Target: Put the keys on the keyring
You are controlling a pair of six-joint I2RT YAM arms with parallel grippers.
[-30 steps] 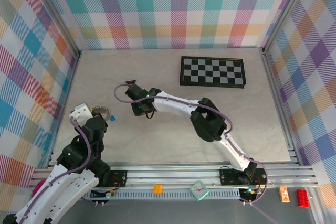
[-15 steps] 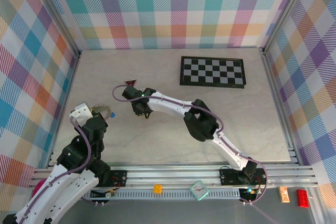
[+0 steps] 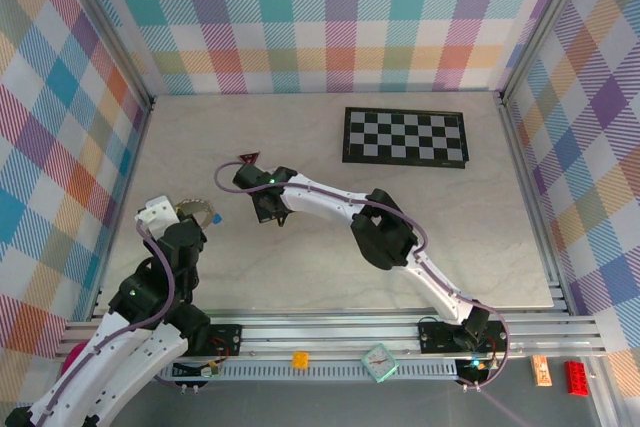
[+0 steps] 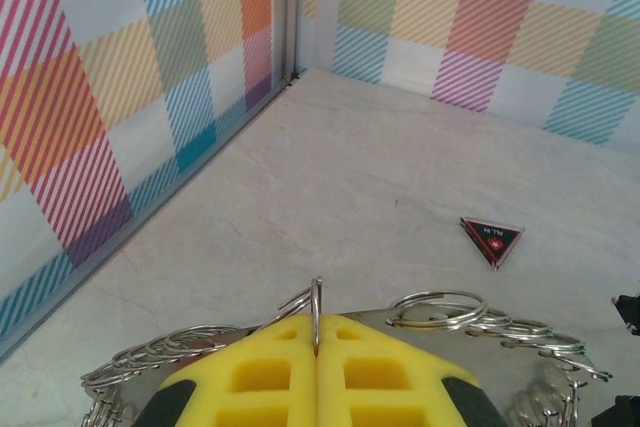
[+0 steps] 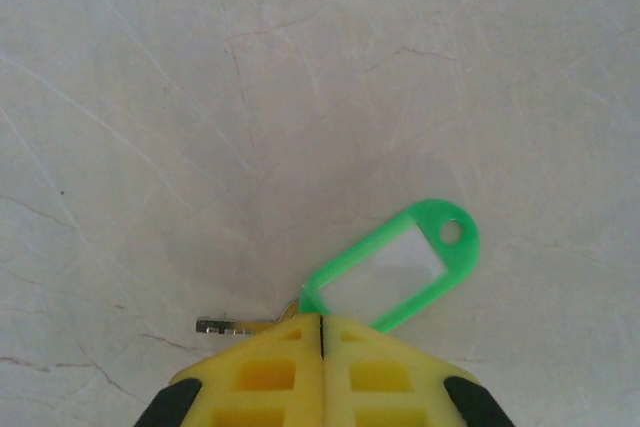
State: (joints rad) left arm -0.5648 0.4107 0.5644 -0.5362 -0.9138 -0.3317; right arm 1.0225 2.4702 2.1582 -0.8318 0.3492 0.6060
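My left gripper [image 4: 317, 335] is shut on the keyring [image 4: 316, 305], whose thin grey wire stands upright between the yellow pads. Smaller rings [image 4: 436, 308] and a silvery chain [image 4: 548, 342] hang off it to either side. From above, the keyring [image 3: 196, 213] is at the tip of my left gripper [image 3: 188, 225], with a tiny blue piece [image 3: 213, 221] beside it. My right gripper [image 5: 320, 323] is low over the table, shut on a key. The key's bright green tag [image 5: 398, 266] pokes out to the right and its metal blade [image 5: 226, 325] to the left. From above, the right gripper [image 3: 272, 213] is in the left middle of the table.
A dark red triangle [image 3: 247, 157] lies flat just beyond the right gripper, and the left wrist view has it too [image 4: 492, 240]. A checkerboard [image 3: 405, 136] lies at the back right. The plaid side wall [image 4: 120, 127] stands close on the left of my left arm.
The right gripper has gone from open to shut on the green-tagged key, after shifting slightly left. The left arm and keyring have barely moved.
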